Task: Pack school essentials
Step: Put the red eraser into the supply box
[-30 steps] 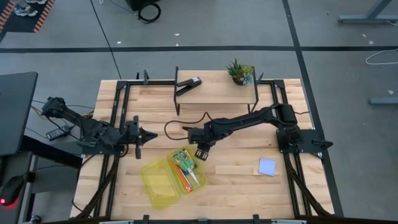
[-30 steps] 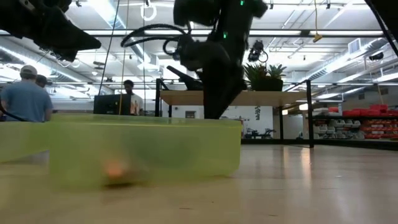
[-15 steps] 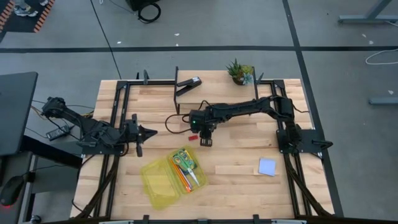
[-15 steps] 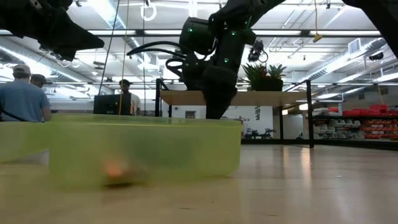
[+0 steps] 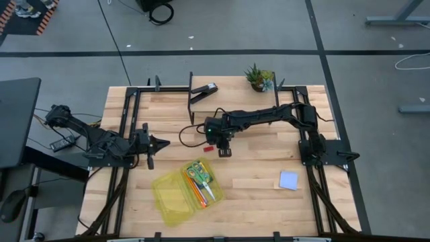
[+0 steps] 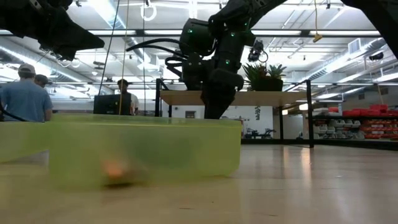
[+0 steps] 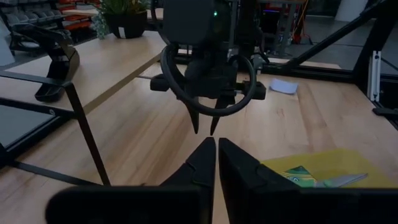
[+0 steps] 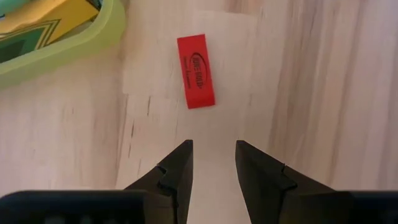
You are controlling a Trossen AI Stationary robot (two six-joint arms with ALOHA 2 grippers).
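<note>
The tiny red eraser [image 8: 196,70] [image 5: 208,148] lies flat on bare wood, far of the yellow-green box [image 5: 185,188]. My right gripper [image 8: 213,158] [image 5: 224,149] points down just right of the eraser, open and touching nothing. The box's rim [image 8: 62,37] shows beside the eraser. Inside the box lie the green-handled scissors [image 5: 199,172] and the orange pencil [image 5: 196,193]. The pale blue notepad [image 5: 289,179] lies flat near the table's right side. My left gripper [image 7: 216,155] [image 5: 161,142] is shut and waits at the table's left, pointing right.
A raised shelf at the far edge carries the black stapler [image 5: 203,92] and the potted plant [image 5: 259,77]. Black frame rails run along the table's left and right sides. Bare wood lies between the box and the notepad. People [image 6: 25,93] stand in the room beyond.
My right gripper has moved from above the box's far end toward the table's far edge and now stands beside the red eraser. It kept almost still over the last half second. The box and its contents have not moved.
</note>
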